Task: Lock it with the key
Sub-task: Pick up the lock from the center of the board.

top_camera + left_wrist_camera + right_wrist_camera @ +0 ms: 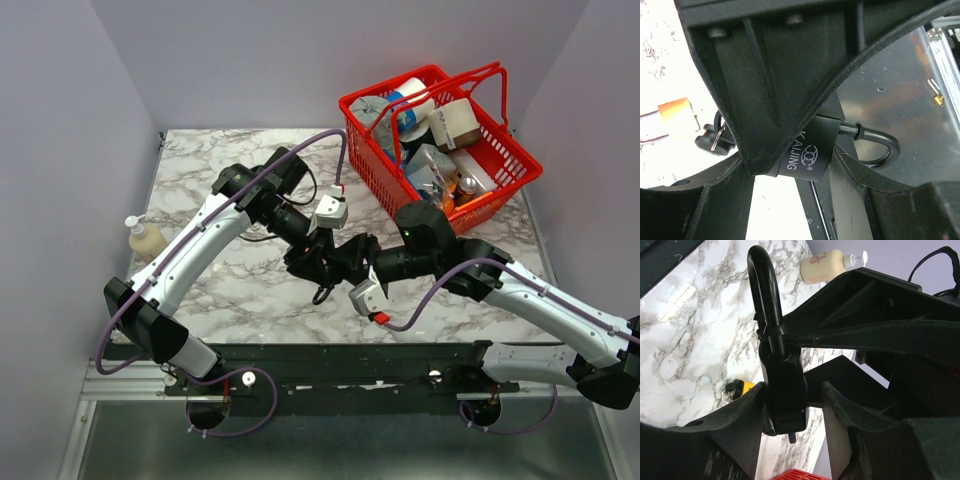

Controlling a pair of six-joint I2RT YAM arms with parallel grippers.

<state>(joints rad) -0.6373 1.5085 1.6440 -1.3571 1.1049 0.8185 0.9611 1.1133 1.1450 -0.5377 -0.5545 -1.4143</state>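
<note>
**Fingers of the left gripper pinch the padlock; the right gripper brackets it**

Left fingers press on the black padlock's body from two sides, with the KAIJING lettering showing between them; the shackle juts out past the fingers on one side; whether it is latched I cannot tell. On the opposite side of those fingers a key ring and a dark key head peek out at the end of the body away from the shackle; the upper finger hides whether the key sits in the keyhole.

Right fingers stand spread on either side of the same padlock body; one lies against it, and a gap shows between the body and the other. From the right wrist the shackle points away from these fingers, and a left finger crosses just where it enters the body.

The left gripper holds the padlock above the marble table. Beyond the right fingers lie a small yellow-and-black item and, farther off, a soap bottle; a red basket stands well apart behind the right arm.
</note>
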